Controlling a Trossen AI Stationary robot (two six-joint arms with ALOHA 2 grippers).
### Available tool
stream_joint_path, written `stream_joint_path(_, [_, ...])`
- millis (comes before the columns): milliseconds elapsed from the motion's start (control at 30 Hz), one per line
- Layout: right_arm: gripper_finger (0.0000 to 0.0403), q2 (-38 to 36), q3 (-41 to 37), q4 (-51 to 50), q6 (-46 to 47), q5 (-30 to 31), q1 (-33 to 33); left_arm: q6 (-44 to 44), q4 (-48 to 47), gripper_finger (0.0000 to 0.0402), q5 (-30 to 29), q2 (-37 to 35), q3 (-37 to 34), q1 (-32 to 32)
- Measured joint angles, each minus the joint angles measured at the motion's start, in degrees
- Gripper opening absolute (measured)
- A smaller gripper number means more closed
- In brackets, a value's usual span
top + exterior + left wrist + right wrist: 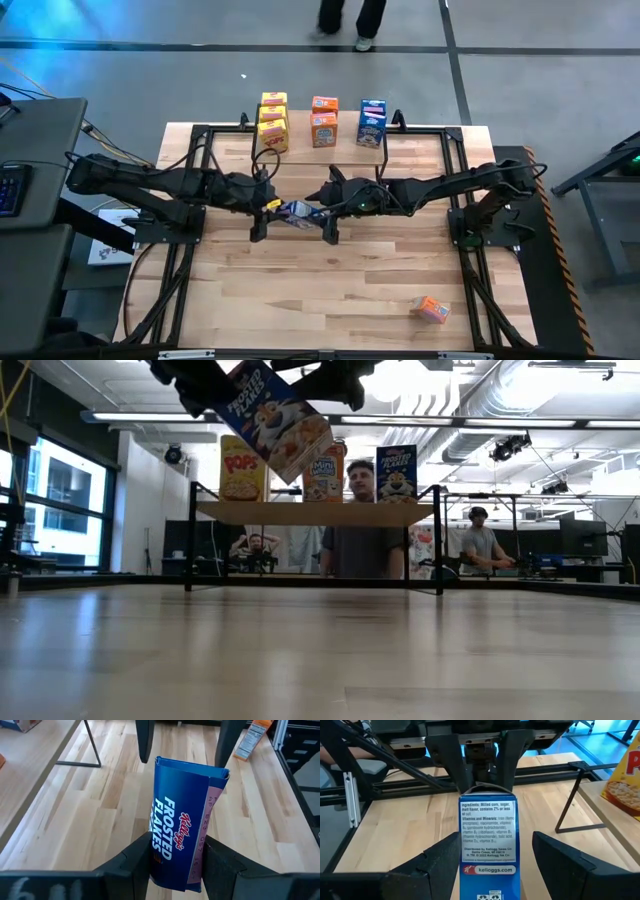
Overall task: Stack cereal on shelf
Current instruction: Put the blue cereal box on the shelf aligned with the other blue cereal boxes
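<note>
A blue Frosted Flakes cereal box point(295, 211) hangs above the middle of the table, tilted in the low view point(275, 415). My left gripper point(175, 852) is shut on one end of it. My right gripper point(492, 857) is open at the opposite end, one finger on each side, with a gap showing beside the box point(487, 840). The shelf point(315, 512) stands at the table's far edge. On it stand yellow boxes point(273, 125), orange boxes point(323, 122) and two blue boxes point(372, 122). My left gripper pinches the blue box between its two fingers at the box's end nearest the table's left point(172, 870). The fingers point(135, 857) come level from the left and slant a little downward. The box is lifted clear of the table and reaches out toward my right gripper.
One orange box point(432, 309) lies on the table near its front right corner. Black frame rails point(190, 240) run along both sides of the table. People sit and stand in the room behind the shelf point(360, 510).
</note>
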Motion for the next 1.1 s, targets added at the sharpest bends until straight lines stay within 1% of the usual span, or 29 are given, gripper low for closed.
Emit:
stream_joint_path(167, [0.0241, 0.0, 0.0, 0.1, 0.0, -0.2, 0.0, -0.1, 1.6, 0.0135, -1.7, 0.0, 0.0, 0.0])
stream_joint_path(600, [0.0237, 0.0, 0.0, 0.0, -0.6, -0.3, 0.0, 0.8, 4.1, 0.0135, -1.8, 0.0, 0.0, 0.0])
stream_joint_path(700, [0.0221, 0.0, 0.0, -0.2, -0.6, -0.7, 0.0, 1.2, 4.2, 0.0135, -1.6, 0.0, 0.0, 0.0])
stream_joint_path(933, [0.0171, 0.0, 0.0, -0.4, -0.5, -0.9, 0.0, 1.2, 4.2, 0.0135, -1.6, 0.0, 0.0, 0.0])
stream_joint_path(1100, [0.0159, 0.0, 0.0, -0.4, -0.4, -1.9, 0.0, 0.4, 4.6, 0.0135, -1.6, 0.0, 0.0, 0.0])
